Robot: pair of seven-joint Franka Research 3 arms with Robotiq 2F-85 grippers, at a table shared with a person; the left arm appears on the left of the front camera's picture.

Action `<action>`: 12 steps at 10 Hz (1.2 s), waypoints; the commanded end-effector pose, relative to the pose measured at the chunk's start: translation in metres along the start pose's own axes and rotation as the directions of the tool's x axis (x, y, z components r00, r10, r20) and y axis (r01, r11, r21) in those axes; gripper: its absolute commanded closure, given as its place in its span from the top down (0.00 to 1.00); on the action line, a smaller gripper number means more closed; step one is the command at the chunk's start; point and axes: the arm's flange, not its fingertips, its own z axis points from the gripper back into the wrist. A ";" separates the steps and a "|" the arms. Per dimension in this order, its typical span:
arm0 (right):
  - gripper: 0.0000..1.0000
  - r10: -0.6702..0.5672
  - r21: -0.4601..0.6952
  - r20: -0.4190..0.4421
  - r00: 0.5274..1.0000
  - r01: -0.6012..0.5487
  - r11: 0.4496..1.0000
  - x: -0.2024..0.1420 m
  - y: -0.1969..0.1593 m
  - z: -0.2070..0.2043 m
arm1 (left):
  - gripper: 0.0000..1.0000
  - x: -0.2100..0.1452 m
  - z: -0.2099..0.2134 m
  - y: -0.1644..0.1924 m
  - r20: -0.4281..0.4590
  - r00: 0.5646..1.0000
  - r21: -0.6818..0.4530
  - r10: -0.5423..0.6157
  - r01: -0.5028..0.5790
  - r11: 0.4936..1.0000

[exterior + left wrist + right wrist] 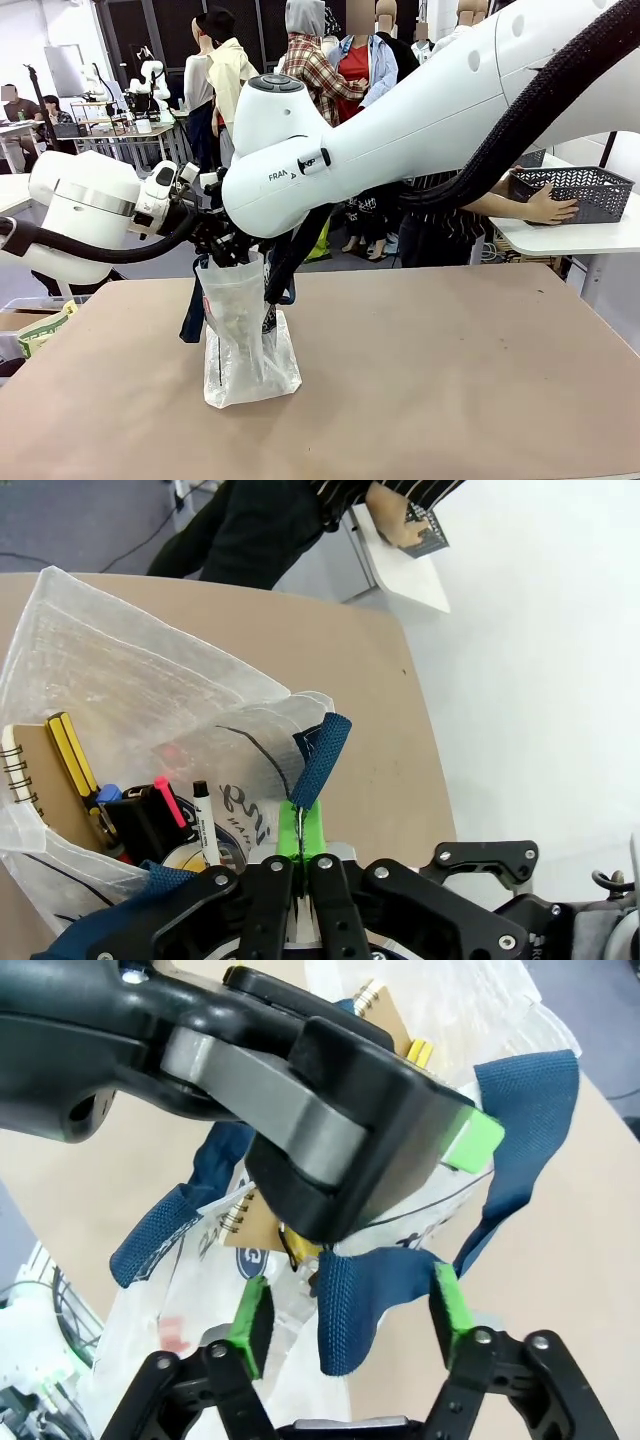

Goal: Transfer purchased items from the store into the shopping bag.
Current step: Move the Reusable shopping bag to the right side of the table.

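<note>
Our bag [240, 340] stands near the worktop's [450, 380] left edge, translucent white with blue handles [350, 1300], a notebook [40, 790] and markers [205, 815] inside. Our left gripper [298, 865] pinches its rim; our right gripper [350, 1315] is spread around a handle.

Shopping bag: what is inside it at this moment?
Inside the shopping bag, the left wrist view shows a spiral notebook, a yellow-handled tool, a black marker and a pink-capped pen. Anything deeper is hidden by crumpled plastic.
</note>
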 end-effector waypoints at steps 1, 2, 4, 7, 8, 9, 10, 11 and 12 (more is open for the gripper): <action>1.00 -0.051 -0.025 0.008 0.999 0.051 0.998 -0.013 0.002 0.013 | 0.00 0.003 -0.002 0.000 -0.012 1.000 0.022 0.010 -0.010 1.000; 1.00 -0.061 -0.034 0.021 0.998 0.062 0.998 -0.017 0.001 0.019 | 0.00 0.003 -0.002 0.001 -0.012 1.000 0.022 0.010 -0.010 1.000; 1.00 -0.093 -0.071 0.058 0.994 0.097 0.993 -0.029 0.000 0.044 | 0.00 0.001 0.000 0.000 -0.009 1.000 0.029 0.010 -0.009 1.000; 1.00 -0.108 -0.116 0.120 0.987 0.122 0.986 -0.051 -0.016 0.097 | 0.00 0.004 0.001 -0.001 -0.008 1.000 0.030 -0.003 0.003 1.000; 1.00 -0.175 -0.148 0.164 0.971 0.199 0.969 -0.065 -0.027 0.117 | 0.00 0.000 0.005 -0.006 -0.013 1.000 0.039 -0.008 0.008 0.999; 1.00 -0.246 -0.170 0.199 0.948 0.281 0.944 -0.076 -0.045 0.126 | 0.00 0.000 0.008 -0.012 -0.025 0.999 0.058 -0.034 0.035 0.998; 1.00 -0.343 -0.195 0.217 0.914 0.385 0.902 -0.086 -0.066 0.128 | 0.00 0.002 0.013 -0.022 -0.025 0.998 0.090 -0.063 0.065 0.994; 1.00 -0.460 -0.241 0.223 0.860 0.506 0.828 -0.097 -0.091 0.129 | 0.00 0.006 0.019 -0.032 -0.053 0.995 0.119 -0.087 0.093 0.989; 1.00 -0.544 -0.304 0.224 0.809 0.588 0.750 -0.113 -0.115 0.129 | 0.00 0.007 0.026 -0.042 -0.049 0.991 0.173 -0.121 0.128 0.977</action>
